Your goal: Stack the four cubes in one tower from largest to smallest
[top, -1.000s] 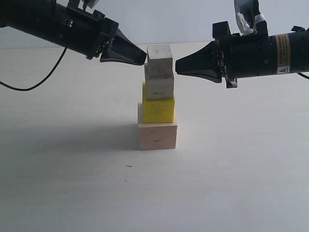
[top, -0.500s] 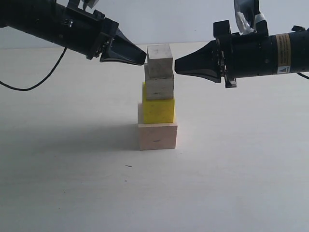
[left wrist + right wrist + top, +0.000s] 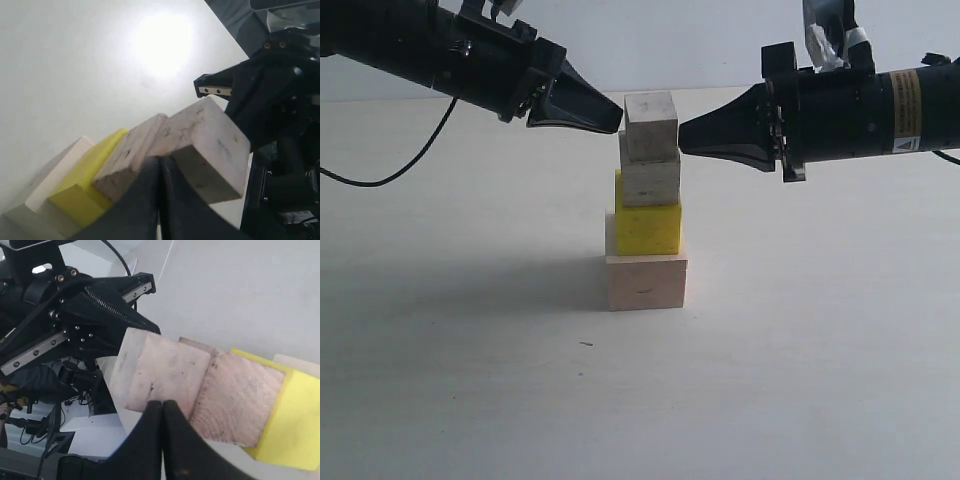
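While L tool [image 3: 617, 122] & R tool [image 3: 684, 134], both pinched together, flank smallest cube [image 3: 651, 125], tower [image 3: 648, 225] stands.

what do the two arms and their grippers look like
Both are matte black tubes ending in black grippers whose fingers taper to a pointed wedge: left gripper, right gripper. A thin black cable hangs from the left arm. The right arm carries a yellow label band, a small white warning sticker and white wrapping on top.
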